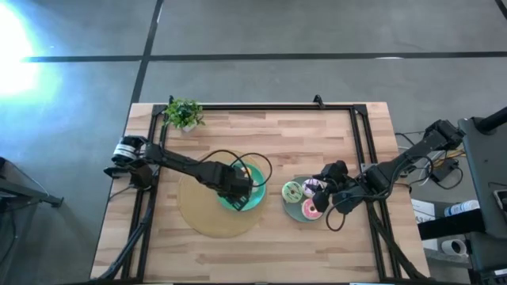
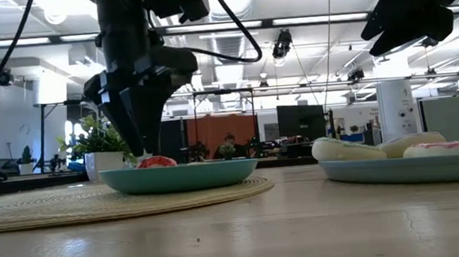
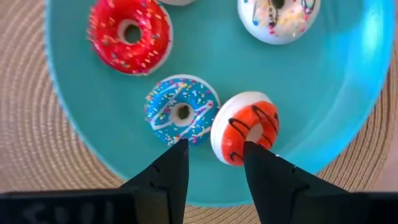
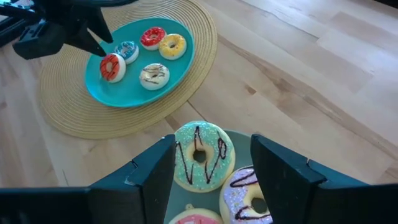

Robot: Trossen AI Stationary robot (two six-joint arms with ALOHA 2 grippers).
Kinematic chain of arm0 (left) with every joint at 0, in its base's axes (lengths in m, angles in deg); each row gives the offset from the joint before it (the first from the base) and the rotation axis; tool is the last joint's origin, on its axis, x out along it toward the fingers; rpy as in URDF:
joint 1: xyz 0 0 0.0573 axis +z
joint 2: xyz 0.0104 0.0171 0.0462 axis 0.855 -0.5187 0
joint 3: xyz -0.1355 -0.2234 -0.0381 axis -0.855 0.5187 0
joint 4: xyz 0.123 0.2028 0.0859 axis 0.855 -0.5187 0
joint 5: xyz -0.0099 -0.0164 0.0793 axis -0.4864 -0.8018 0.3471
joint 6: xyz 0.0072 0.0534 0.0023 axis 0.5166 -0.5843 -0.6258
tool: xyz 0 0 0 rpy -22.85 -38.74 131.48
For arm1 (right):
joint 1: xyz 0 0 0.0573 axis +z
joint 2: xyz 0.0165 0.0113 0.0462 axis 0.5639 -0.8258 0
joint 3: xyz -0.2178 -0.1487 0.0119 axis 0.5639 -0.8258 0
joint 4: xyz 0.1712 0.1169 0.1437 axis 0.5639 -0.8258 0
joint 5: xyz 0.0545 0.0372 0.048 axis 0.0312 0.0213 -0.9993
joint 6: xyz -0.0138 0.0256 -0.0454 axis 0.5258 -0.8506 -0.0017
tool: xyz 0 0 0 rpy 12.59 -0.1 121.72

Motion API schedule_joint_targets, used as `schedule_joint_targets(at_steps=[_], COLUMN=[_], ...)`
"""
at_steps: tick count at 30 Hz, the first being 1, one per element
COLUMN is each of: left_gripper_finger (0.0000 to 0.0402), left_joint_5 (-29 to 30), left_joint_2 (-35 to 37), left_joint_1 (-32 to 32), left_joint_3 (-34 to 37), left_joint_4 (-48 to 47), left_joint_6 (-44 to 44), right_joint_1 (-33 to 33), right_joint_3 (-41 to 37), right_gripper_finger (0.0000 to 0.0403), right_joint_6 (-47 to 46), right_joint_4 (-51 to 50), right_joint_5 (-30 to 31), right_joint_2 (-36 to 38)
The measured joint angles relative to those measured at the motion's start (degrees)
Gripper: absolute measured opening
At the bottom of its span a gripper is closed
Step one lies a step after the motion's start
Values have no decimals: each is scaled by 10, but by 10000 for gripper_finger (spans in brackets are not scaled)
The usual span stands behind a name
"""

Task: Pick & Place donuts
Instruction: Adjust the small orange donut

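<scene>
Two arms over a wooden table, one at each plate of donuts.

A round woven mat carries the teal plate, where the left gripper hangs with fingers spread just beside an orange-red donut and a blue donut. Red, yellow and cream donuts share that plate. The right gripper, also spread, hovers over the grey-green plate holding the green donut, lavender donut and pink donut.

Five tiny donuts are seen lying on the teal plate: red sprinkled, blue, yellow, cream, and an orange-red one tilted on edge. On the grey-green plate lie three larger ones: green-iced, lavender, pink.
</scene>
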Motion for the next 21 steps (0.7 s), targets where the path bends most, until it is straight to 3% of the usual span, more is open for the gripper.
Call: schedule_joint_targets(at_steps=[21], left_gripper_finger=[120], left_joint_5=[-11], left_joint_2=[-15], left_joint_1=[9], left_joint_3=[28], left_joint_4=[97], left_joint_6=[-21], right_joint_1=[0], right_joint_3=[-1], right_gripper_finger=[201], right_joint_6=[-14], right_joint_4=[3], right_joint_5=[3], right_joint_2=[0])
